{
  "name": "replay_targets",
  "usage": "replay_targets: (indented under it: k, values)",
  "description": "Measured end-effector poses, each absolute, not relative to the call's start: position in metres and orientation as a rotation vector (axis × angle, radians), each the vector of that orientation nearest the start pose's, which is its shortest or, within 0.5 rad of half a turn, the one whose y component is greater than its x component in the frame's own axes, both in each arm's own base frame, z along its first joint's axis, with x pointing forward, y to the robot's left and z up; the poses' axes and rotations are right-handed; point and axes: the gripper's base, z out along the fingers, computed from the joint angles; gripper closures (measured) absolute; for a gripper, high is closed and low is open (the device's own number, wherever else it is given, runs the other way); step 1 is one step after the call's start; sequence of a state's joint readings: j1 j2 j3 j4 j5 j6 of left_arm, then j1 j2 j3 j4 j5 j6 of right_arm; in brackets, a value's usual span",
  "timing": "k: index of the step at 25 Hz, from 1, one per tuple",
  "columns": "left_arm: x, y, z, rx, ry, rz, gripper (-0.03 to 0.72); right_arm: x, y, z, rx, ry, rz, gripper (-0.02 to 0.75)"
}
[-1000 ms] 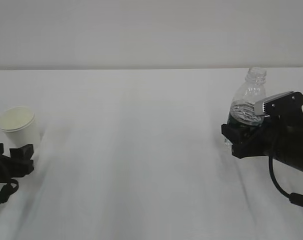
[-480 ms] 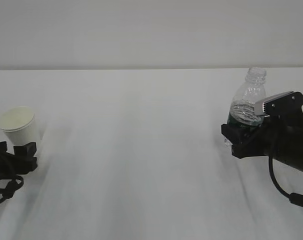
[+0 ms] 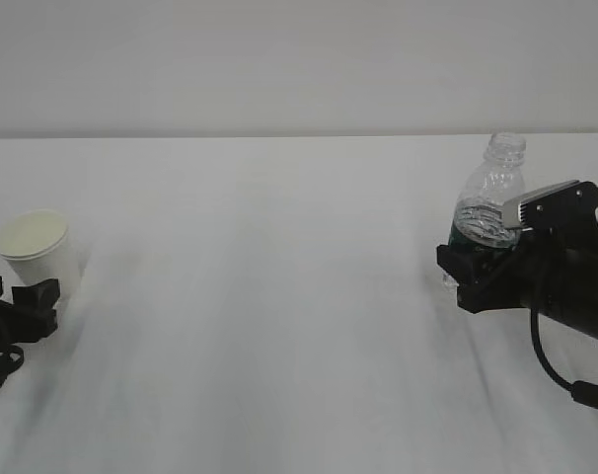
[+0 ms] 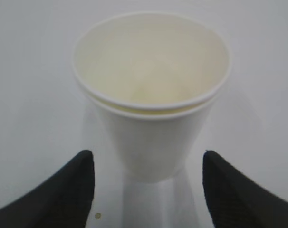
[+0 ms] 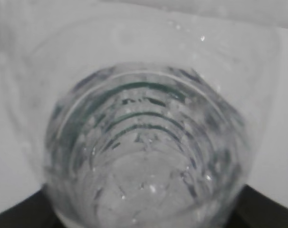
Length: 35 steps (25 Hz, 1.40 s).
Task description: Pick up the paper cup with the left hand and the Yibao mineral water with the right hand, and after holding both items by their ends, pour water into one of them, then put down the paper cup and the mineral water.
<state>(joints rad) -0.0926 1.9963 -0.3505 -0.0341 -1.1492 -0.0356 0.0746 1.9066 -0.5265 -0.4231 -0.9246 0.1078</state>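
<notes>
Your bench [image 3: 279, 296] is plain white under a pale grey wall. The paper cup [image 3: 37, 252], white with a rolled rim and cream inside, stands upright at its left edge; your left pincer [image 3: 23, 301] holds it by its lower body. Far right of the cup, your right pincer [image 3: 477, 272] clasps the clear, ribbed, uncapped Yibao mineral water [image 3: 491, 202] at its green band.

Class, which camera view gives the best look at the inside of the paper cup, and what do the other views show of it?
The left wrist view: the paper cup fills the frame and its pale, seemingly empty interior is open to the camera. The exterior view shows it small at the far left, seen from the side. The right wrist view shows none of it.
</notes>
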Motion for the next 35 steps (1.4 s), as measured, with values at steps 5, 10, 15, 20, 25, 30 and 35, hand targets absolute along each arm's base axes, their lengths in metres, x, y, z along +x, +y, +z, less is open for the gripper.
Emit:
replay_targets:
  k: [5,10,15,20,25,30,35]
  values:
    - [0.260,-0.017,0.078,0.072,1.980,-0.093,0.169,0.295,0.052,0.107,-0.440,1.920,0.277,0.302]
    - [0.259,-0.016,0.078,0.090,1.980,-0.104,0.169,0.295,0.052,0.107,-0.440,1.920,0.277,0.302]
    - [0.259,-0.017,0.078,0.095,1.979,-0.107,0.169,0.295,0.052,0.107,-0.440,1.920,0.277,0.302]
    - [0.264,-0.016,0.079,0.092,1.964,-0.104,0.169,0.295,0.052,0.107,-0.448,1.920,0.280,0.302]
    - [0.276,-0.017,0.084,0.092,1.923,-0.103,0.169,0.295,0.052,0.107,-0.449,1.919,0.280,0.302]
    - [0.281,-0.017,0.081,0.092,1.923,-0.103,0.169,0.295,0.053,0.107,-0.457,1.918,0.283,0.302]
    - [0.279,-0.018,0.067,0.099,1.969,-0.109,0.169,0.295,0.053,0.107,-0.457,1.918,0.283,0.302]
